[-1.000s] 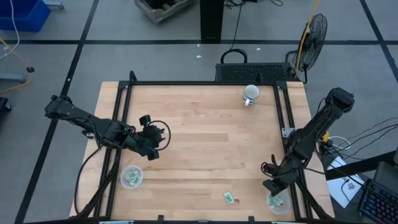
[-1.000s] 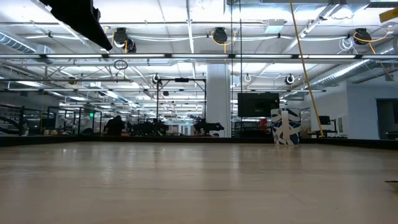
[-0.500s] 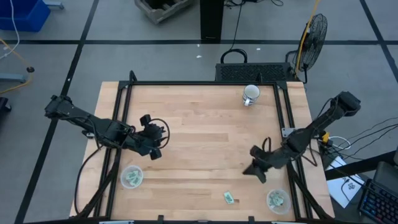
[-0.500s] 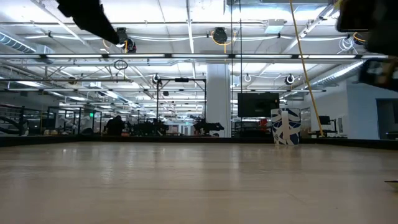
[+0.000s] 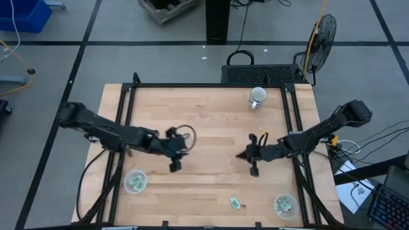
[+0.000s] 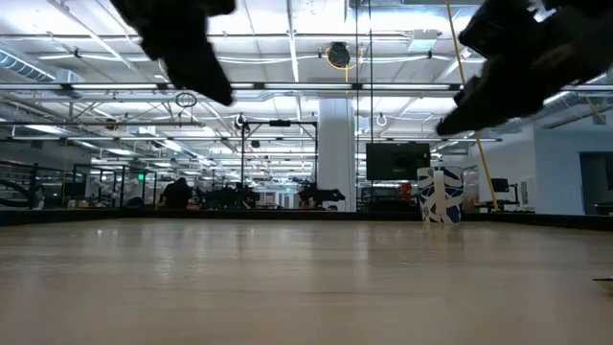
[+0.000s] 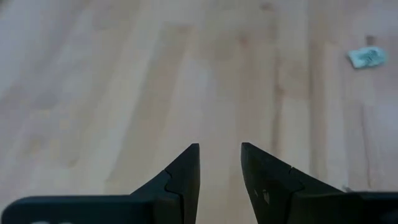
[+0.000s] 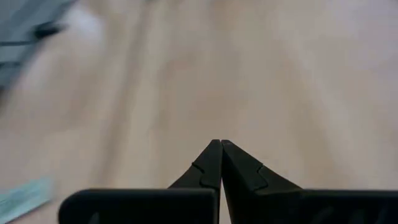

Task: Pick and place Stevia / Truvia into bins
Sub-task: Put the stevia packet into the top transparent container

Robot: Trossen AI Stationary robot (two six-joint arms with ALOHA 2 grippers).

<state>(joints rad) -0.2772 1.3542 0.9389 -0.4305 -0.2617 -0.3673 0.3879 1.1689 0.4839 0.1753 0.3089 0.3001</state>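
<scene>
One pale green sachet lies flat on the wood near the table's near edge; it also shows in the left wrist view as the sachet and, blurred, in the right wrist view as the sachet. Two clear cups stand near the near edge, the left cup and the right cup, each with green sachets inside. My left gripper hovers left of the table's middle, open. My right gripper hovers right of the middle, shut. Both are above the table, far of the sachet.
A white mug stands near the far edge, also seen in the low view. A black frame borders the table. Bare wood lies between the two grippers.
My right gripper has swung from above the right cup toward the table's left and far side, ending right of the middle. My left gripper has moved from the left side toward the table's right and slightly nearer. The sachet and cups have stayed put.
</scene>
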